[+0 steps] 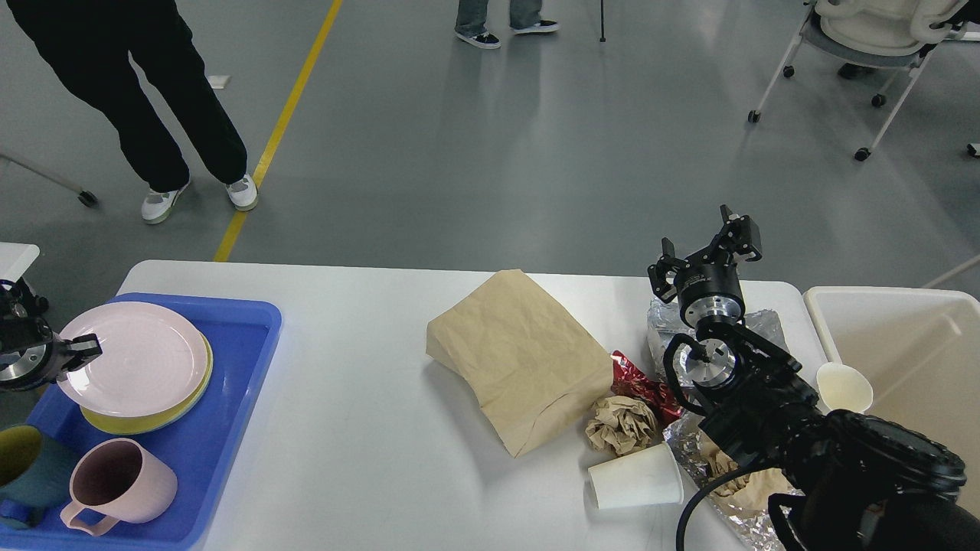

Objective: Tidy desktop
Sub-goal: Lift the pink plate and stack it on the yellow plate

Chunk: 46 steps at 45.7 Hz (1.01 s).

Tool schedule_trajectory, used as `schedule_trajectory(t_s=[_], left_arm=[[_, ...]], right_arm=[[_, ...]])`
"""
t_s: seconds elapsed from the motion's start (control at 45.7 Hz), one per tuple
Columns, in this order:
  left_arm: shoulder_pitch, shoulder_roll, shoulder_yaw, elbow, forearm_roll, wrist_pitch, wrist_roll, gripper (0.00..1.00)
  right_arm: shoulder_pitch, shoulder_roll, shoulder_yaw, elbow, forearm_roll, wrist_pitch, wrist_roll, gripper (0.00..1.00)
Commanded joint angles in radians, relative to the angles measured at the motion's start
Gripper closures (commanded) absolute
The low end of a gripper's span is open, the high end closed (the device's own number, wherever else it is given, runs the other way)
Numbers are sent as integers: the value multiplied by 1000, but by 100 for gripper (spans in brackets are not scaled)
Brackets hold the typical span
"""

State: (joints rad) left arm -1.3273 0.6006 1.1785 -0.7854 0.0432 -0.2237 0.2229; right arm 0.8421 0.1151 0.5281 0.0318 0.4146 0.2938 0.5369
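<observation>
While my left claw (80,348) gripped the pink plate (134,358) over the yellow plate (145,417), I needed a level, gentle release; my right claw (708,249) stood spread.

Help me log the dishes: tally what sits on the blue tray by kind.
Plates: 2, pink plate on yellow plate
Mugs: 2, pink mug, dark teal mug
Total: 4 on the blue tray

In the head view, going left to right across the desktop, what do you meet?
Blue tray with the pink plate → brown paper bag → crumpled paper ball → right gripper → cream bin.
</observation>
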Motion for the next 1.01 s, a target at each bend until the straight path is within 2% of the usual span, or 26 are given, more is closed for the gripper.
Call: schedule_trajectory(t_s=[0.0, 0.088, 0.153, 0.197, 0.328, 0.591, 0.788, 0.985], left_arm=[[29, -2, -23, 0, 1, 36, 3, 65], [39, -4, -37, 0, 3, 82, 6, 46], [45, -5, -43, -2, 4, 101, 6, 20], [45, -8, -45, -2, 4, 102, 6, 12], [42, -10, -53, -2, 4, 99, 9, 5], [30, -8, -97, -5, 3, 92, 12, 3], [-4, 18, -240, -15, 1, 90, 13, 3], [-26, 77, -457, -29, 3, 67, 30, 3]], right_arm=[[0, 0, 0, 0, 0, 1, 0, 0], [0, 0, 0, -1, 0, -1, 0, 0], [0, 0, 0, 0, 0, 1, 0, 0], [0, 0, 0, 0, 0, 1, 0, 0], [0, 0, 0, -1, 1, -1, 0, 0], [0, 0, 1, 0, 0, 1, 0, 0], [-1, 0, 0, 0, 1, -1, 0, 0], [-1, 0, 0, 0, 0, 1, 0, 0]])
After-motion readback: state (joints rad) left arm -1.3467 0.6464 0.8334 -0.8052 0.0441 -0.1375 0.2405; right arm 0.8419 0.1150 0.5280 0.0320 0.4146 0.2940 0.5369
